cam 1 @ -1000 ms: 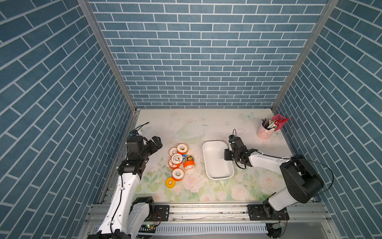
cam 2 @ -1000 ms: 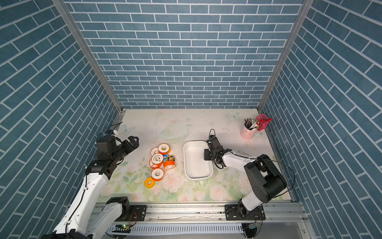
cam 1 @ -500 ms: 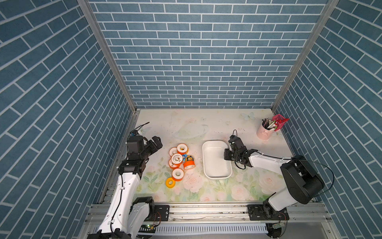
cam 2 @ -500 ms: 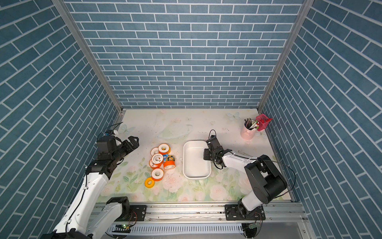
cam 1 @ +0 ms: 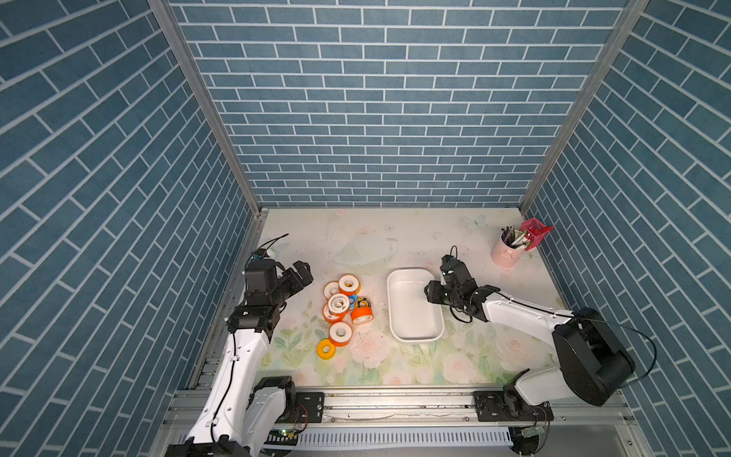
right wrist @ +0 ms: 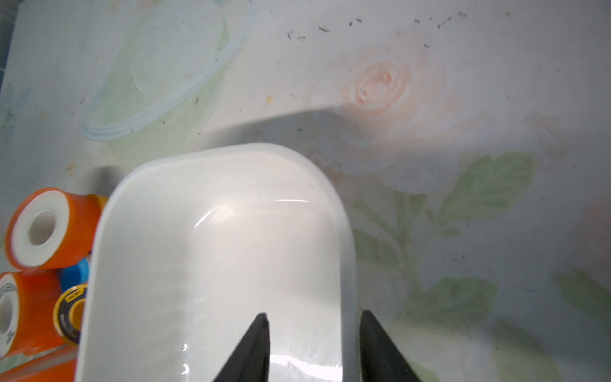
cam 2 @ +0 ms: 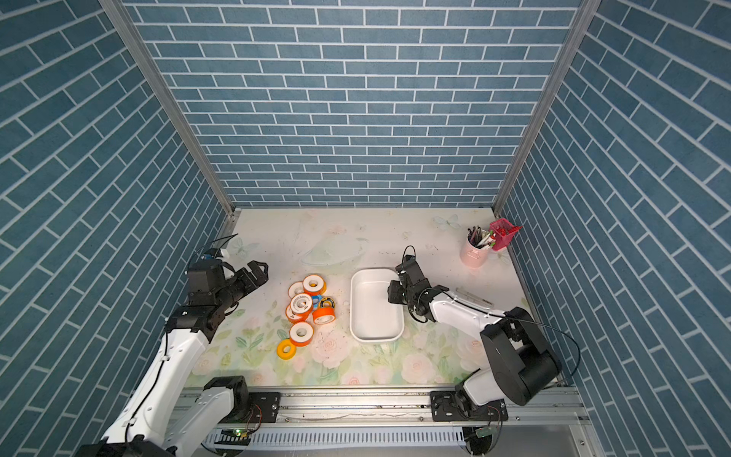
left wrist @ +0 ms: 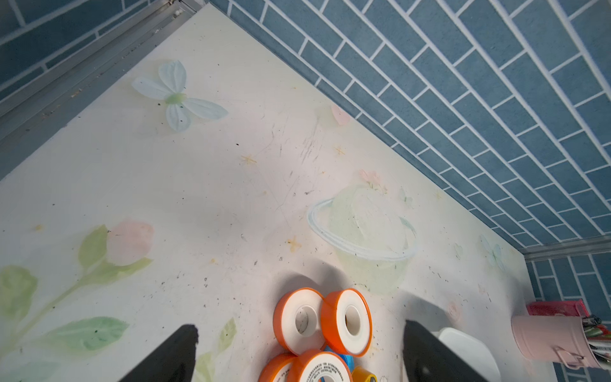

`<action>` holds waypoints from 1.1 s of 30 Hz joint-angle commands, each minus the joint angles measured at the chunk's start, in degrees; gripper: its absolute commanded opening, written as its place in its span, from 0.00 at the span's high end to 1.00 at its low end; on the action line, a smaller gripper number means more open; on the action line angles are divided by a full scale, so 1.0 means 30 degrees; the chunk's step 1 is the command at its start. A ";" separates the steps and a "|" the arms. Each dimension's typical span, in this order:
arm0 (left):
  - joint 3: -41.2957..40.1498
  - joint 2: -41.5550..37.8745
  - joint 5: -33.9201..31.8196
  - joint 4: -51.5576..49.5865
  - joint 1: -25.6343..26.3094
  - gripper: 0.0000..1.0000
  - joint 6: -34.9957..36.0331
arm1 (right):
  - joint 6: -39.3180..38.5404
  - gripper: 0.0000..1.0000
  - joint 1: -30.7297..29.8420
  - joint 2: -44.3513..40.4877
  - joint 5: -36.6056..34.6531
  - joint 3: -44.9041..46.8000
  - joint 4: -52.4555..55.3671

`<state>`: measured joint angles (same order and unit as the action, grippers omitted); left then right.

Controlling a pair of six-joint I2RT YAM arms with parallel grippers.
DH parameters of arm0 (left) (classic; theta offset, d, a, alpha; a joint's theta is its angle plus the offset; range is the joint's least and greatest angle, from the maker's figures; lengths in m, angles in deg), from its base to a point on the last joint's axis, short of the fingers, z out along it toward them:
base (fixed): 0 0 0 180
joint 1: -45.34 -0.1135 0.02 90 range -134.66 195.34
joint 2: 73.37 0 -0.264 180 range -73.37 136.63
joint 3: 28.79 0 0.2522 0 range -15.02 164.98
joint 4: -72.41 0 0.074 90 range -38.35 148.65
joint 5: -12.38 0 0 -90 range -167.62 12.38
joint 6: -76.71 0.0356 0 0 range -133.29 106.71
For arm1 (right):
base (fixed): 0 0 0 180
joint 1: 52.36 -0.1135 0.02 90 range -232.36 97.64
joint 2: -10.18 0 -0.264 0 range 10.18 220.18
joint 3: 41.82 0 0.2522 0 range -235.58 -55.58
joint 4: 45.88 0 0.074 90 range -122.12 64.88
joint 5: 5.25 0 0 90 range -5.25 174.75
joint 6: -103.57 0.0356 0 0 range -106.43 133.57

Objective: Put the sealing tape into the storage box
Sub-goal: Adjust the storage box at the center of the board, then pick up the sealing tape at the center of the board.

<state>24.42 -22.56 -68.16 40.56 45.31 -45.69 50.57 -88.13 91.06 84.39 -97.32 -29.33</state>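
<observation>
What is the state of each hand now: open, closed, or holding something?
Left hand: open, holding nothing.
Right hand: open, astride the rim of the shallow white rectangular tray, not gripping it.

We can read nothing: fine print rings the white face of one orange roll (left wrist: 319,368) and the black-and-yellow roll (right wrist: 71,311), both illegible.

Blue brick walls (cam 1: 395,99) closed me in on three sides; under me lay a pale, scuffed floral tabletop (cam 1: 415,237).
</observation>
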 commanded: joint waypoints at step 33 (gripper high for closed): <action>0.8357 1.4963 -0.6965 -0.3003 0.9863 0.00 0.2385 | -0.4538 0.15 0.1063 -0.7477 -0.8146 0.7737 -0.6054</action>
<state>48.09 20.91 -89.08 32.58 74.69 -39.55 37.19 -85.29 70.51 61.79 -75.40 -44.35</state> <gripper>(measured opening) 0.998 0.853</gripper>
